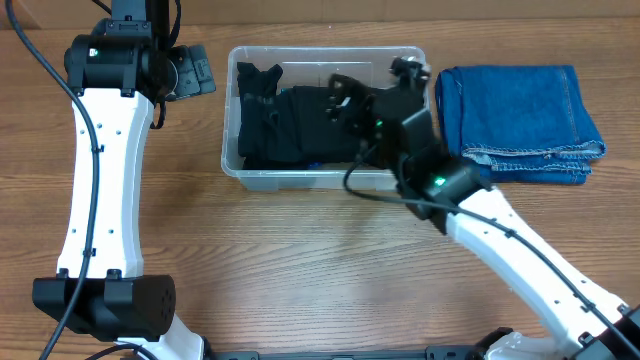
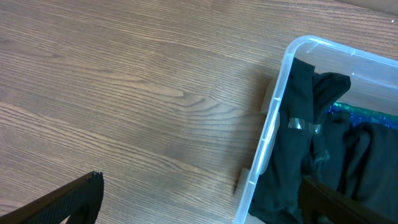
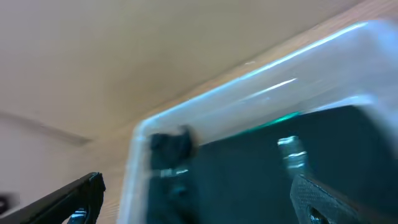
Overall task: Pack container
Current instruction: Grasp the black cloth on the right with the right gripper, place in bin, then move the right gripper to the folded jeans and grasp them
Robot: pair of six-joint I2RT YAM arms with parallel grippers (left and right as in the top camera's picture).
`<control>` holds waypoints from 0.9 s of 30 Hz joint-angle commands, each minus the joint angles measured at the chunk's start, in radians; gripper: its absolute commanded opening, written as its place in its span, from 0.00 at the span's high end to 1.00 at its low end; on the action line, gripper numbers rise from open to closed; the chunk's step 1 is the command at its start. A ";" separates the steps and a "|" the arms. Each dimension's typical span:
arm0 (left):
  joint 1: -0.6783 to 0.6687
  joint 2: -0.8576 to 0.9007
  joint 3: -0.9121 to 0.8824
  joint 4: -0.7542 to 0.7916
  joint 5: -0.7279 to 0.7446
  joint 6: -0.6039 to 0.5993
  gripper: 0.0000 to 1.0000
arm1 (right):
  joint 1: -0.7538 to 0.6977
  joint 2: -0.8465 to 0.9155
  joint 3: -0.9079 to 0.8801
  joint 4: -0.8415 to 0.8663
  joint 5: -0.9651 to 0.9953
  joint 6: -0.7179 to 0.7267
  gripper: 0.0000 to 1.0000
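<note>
The clear plastic container (image 1: pixel 326 180) stands at the back centre of the table with a black garment (image 1: pixel 290 125) bunched inside it. My right gripper (image 1: pixel 345 100) is over the container's right half, above the garment, and is open and empty. In the blurred right wrist view the container rim (image 3: pixel 249 68) and black garment (image 3: pixel 261 174) lie between the spread fingers (image 3: pixel 205 205). My left gripper (image 1: pixel 198 72) is beside the container's left end, open and empty. In the left wrist view its fingers (image 2: pixel 199 208) straddle the container's wall (image 2: pixel 273 124), with the garment (image 2: pixel 305 149) inside.
Folded blue jeans (image 1: pixel 520 120) lie on the table right of the container. A bit of shiny blue-green material (image 2: pixel 364 115) shows under the black garment. The wooden table (image 1: pixel 300 270) stretches in front of the container.
</note>
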 commanded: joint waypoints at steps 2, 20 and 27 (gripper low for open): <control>-0.006 0.011 0.012 0.003 -0.013 0.016 0.00 | -0.210 -0.148 0.019 -0.115 -0.022 -0.037 0.00; -0.007 0.011 0.012 0.003 -0.013 0.015 0.00 | -0.680 0.201 0.011 -0.466 -0.214 0.486 0.00; -0.007 0.011 0.012 0.003 -0.013 0.016 0.00 | -0.785 0.203 0.009 -0.576 -0.288 0.421 0.00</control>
